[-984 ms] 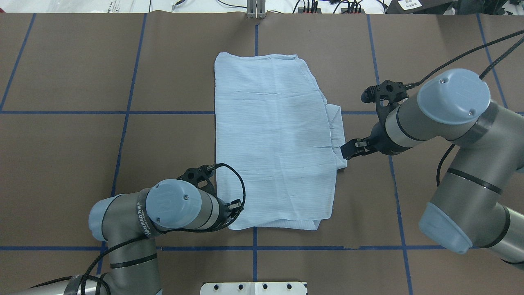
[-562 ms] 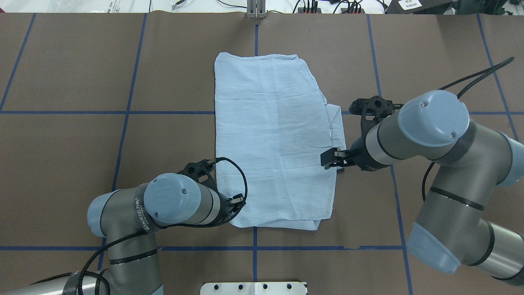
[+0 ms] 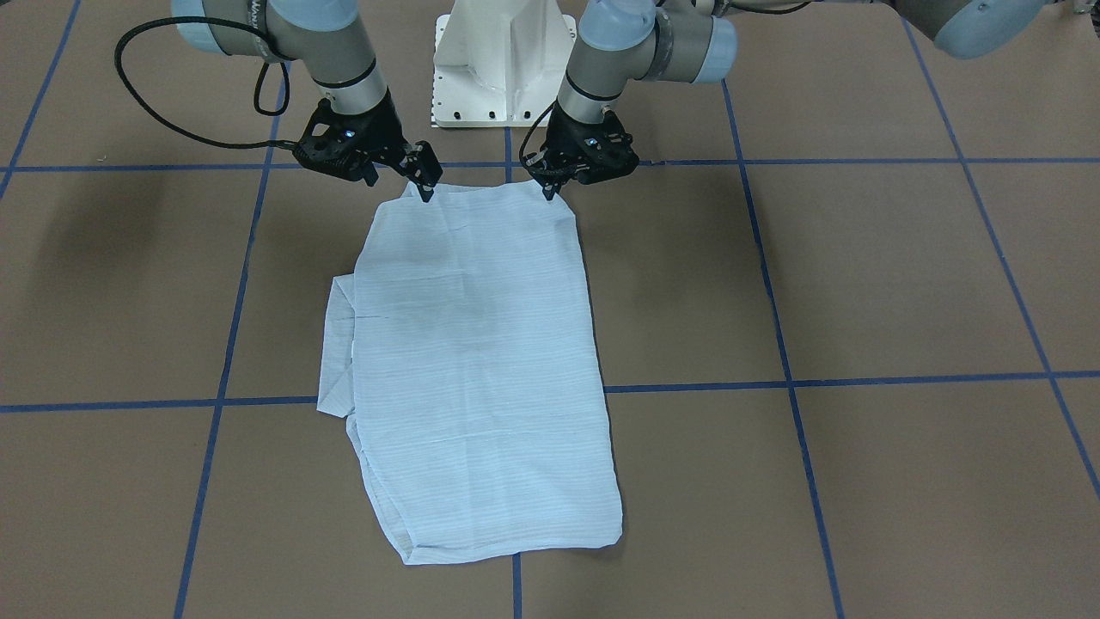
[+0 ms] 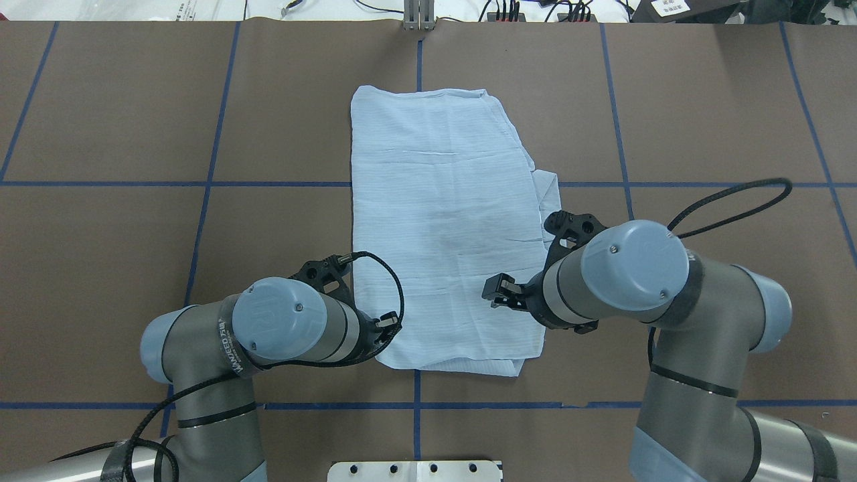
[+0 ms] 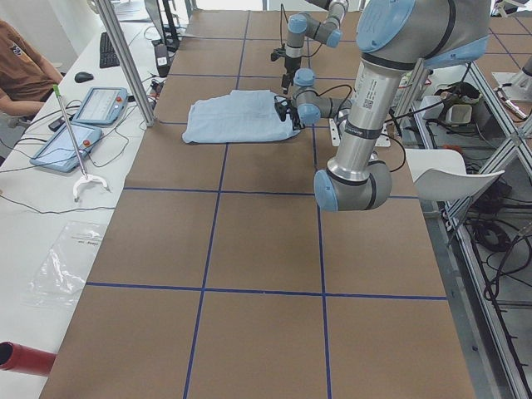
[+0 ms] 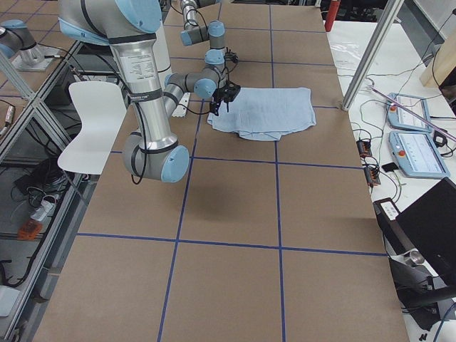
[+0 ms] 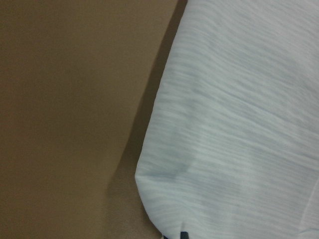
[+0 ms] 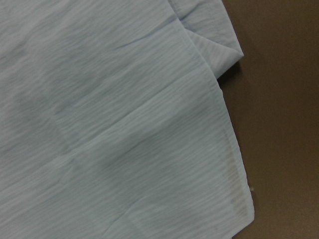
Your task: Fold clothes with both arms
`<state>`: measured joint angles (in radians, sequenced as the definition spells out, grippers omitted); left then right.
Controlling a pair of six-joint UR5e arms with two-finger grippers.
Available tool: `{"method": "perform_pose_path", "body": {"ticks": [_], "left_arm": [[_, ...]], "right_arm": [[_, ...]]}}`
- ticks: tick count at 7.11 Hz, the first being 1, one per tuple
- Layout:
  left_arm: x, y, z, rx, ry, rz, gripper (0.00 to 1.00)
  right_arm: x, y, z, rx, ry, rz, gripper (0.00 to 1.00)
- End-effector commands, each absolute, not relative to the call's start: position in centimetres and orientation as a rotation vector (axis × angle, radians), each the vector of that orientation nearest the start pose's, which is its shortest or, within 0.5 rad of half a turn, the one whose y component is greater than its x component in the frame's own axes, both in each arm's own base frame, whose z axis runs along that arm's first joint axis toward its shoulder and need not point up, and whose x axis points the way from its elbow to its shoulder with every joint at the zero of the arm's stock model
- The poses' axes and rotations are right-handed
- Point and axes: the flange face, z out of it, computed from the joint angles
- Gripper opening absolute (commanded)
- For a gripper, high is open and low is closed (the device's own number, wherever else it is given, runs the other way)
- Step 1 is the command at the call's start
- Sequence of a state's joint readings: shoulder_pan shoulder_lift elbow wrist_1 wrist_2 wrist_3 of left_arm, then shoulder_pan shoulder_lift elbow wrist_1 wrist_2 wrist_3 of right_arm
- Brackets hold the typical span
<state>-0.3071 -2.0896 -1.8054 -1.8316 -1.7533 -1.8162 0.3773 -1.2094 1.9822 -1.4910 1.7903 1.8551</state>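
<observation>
The pale blue striped shirt (image 4: 442, 221) lies folded into a long rectangle in the middle of the table, also in the front-facing view (image 3: 473, 361). A folded bit (image 4: 549, 201) sticks out on its right side. My left gripper (image 4: 390, 326) hangs at the shirt's near left corner, its tip touching the corner in the front-facing view (image 3: 550, 189); it is shut. My right gripper (image 4: 495, 292) is over the near right part of the shirt, its jaws apart and empty, near the edge in the front-facing view (image 3: 423, 187). Both wrist views show only cloth (image 7: 239, 124) (image 8: 114, 124) and table.
The brown table (image 4: 100, 268) is marked with blue tape lines. The white pedestal base (image 3: 507, 60) stands at the near edge between the arms. Cables and plugs lie along the far edge (image 4: 535, 10). A person (image 5: 21, 66) and tablets sit beside the table.
My right gripper has moved from the shirt's right edge towards the robot and leftwards, onto the near right part of the shirt. The left gripper has barely shifted.
</observation>
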Motion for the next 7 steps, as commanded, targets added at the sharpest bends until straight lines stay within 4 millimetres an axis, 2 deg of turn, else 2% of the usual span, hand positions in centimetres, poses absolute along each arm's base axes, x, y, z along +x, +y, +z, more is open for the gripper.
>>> {"method": "perform_pose_path", "body": {"ticks": [1,5,7], "left_arm": [[56.7,-30.3,23.0,-0.135,1.025,-0.413,0.00],[56.8,-30.3,22.9,-0.135,1.027,-0.413,0.00],[56.8,-30.3,22.8,-0.135,1.028,-0.412,0.00]], "right_arm": [[-52.2,-31.2,28.8,-0.247,-0.809,0.702,1.00],[-54.3,-28.5,30.0,-0.245,-0.746,0.692,1.00],[-54.7,-28.0,29.5,-0.249,-0.752,0.682,1.00]]}}
